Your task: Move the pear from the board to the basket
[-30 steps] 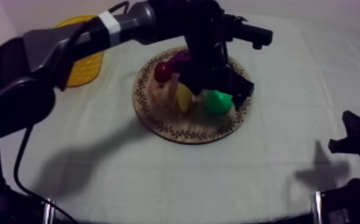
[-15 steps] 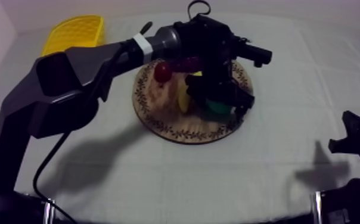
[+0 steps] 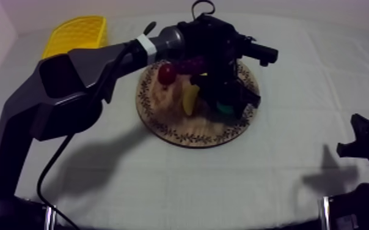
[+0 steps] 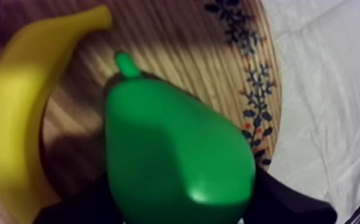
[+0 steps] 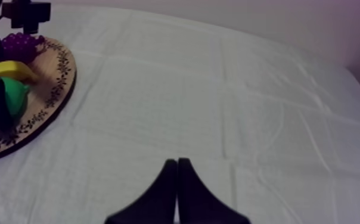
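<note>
Green pear (image 4: 176, 161) is lying on the wooden board (image 4: 218, 53), stem pointing away from the left gripper (image 3: 226, 104), whose jaws are clamping its flanks; right gripper (image 5: 177, 162), jaws together, is sitting well off the board.

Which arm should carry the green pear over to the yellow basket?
Left. My left gripper is down at the pear on the wooden board, and the yellow basket sits on that arm's side. My right gripper rests shut over the cloth, away from the board.
</note>
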Tool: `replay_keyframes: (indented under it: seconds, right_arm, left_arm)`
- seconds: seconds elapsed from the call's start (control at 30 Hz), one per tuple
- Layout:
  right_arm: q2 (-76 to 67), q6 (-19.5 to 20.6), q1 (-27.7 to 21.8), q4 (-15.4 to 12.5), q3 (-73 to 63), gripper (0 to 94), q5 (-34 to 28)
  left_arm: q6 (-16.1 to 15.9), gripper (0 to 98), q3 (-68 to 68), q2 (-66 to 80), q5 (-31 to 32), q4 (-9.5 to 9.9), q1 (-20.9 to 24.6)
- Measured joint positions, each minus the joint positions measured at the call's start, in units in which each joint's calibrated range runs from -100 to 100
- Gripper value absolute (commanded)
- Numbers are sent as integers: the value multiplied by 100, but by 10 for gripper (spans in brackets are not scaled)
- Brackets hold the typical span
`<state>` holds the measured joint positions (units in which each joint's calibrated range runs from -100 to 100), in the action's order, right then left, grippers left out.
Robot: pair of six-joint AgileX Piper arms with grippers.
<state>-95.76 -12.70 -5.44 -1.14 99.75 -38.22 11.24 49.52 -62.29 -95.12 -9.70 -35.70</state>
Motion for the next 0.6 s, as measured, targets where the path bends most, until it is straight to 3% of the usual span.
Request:
replay_keyframes:
  seconds: [0.3,0.6]
  right_arm:
    - [0,0,0,0,0,3,0]
    - [0,0,0,0,0,3,0]
  left_arm:
    - [20,556,-357,492,271,136,125]
    - [150,596,-1055,1739,555,394,478]
